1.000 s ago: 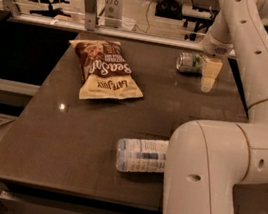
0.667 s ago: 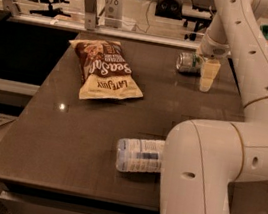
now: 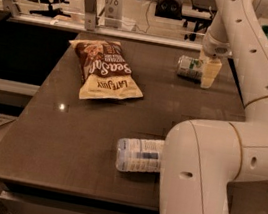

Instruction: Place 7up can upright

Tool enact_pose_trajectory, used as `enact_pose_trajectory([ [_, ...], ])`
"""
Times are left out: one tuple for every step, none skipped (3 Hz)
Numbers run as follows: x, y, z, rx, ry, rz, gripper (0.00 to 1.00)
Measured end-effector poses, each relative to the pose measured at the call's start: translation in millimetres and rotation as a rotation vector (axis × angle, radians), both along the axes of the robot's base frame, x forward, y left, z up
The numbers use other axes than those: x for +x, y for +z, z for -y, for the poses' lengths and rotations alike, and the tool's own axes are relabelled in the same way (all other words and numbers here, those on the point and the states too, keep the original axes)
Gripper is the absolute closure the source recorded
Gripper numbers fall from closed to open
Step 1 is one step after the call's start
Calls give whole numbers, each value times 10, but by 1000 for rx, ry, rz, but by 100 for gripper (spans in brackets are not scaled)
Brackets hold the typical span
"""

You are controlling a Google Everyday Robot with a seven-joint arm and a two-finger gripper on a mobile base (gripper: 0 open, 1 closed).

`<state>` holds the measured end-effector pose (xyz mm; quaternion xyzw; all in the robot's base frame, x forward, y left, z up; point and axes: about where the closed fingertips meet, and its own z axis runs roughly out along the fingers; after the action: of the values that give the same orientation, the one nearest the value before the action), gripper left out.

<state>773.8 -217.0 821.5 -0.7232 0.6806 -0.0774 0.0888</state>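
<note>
The 7up can [image 3: 187,67], green and white with a silver end, lies on its side at the far right of the dark table [image 3: 96,123]. My gripper [image 3: 207,79] hangs down from the arm at the can's right end and overlaps that end in view. I cannot tell whether it touches the can.
A brown and cream snack bag [image 3: 104,70] lies flat at the far left of the table. A clear plastic water bottle [image 3: 139,155] lies on its side near the front, partly hidden by my arm [image 3: 203,181]. A metal rail [image 3: 90,1] runs behind the table.
My gripper has edged slightly left, closer onto the can's right end. The can has shifted slightly toward the front; the bag and the bottle have not moved.
</note>
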Motion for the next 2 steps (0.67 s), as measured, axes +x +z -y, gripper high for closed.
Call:
enact_pose_trajectory([
  [0,24,0,0,0,0,87],
  [-23,216,-35,17,30,34,100],
])
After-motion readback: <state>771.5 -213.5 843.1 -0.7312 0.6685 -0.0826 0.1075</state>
